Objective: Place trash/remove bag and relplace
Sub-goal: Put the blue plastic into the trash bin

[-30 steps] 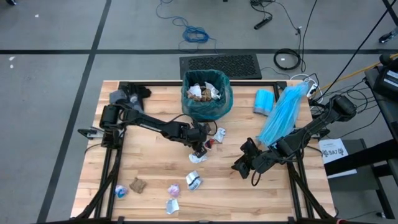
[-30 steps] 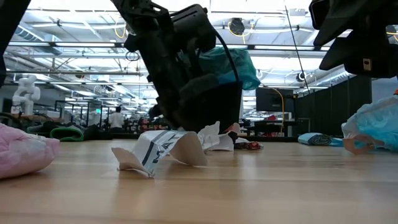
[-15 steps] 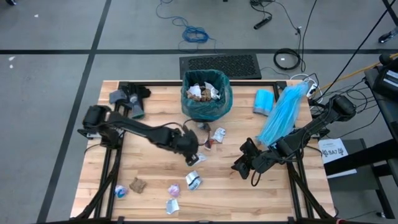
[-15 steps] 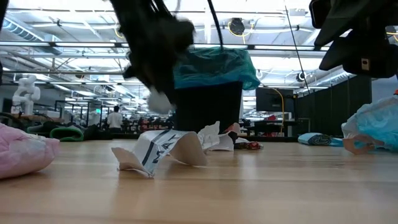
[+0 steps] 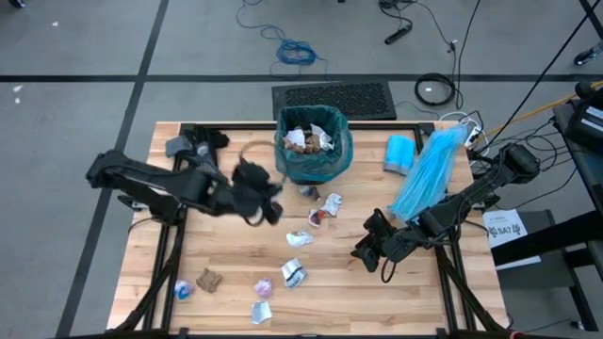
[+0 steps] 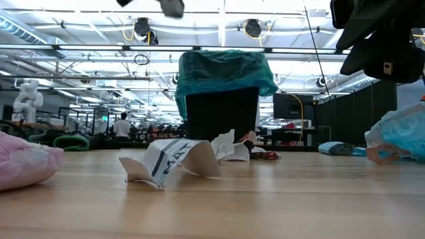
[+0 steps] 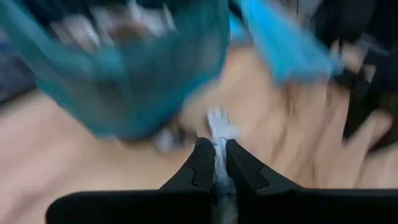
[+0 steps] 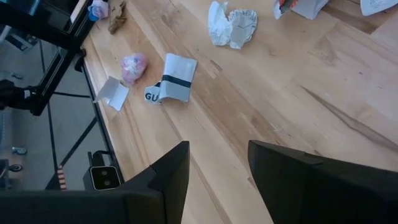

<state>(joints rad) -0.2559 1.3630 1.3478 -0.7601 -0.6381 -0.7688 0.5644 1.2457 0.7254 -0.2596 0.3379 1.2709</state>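
Note:
The black bin (image 5: 313,141), lined with the dark teal bag (image 6: 222,70), stands at the table's far middle with trash in it. More trash lies loose on the wood: a white wrapper (image 5: 294,273), a pink scrap (image 8: 132,65) and a brown wad (image 5: 207,280). My left gripper (image 5: 269,209) hangs high over the table, left of the bin, shut on a small white scrap (image 7: 219,127). My right gripper (image 8: 217,174) waits open at the right, low over the table. My left gripper pinches the small white scrap between its two fingers; one end (image 7: 217,152) sits in the narrow gap and the rest sticks out past the tips. The fingers slant down, coming from the table's left. The scrap is lifted clear of the table.
A pale sky-blue plastic bag (image 5: 429,169) and a blue roll (image 5: 400,153) lie at the far right. Several scraps (image 5: 325,207) sit just in front of the bin. A dark mat (image 5: 334,99) lies on the floor beyond the far edge.
My left gripper has risen from the table in front of the bin and swung toward the table's left, tipping up from pointing steeply down. It carries a small white scrap, now clear of the table. The right arm has kept still.

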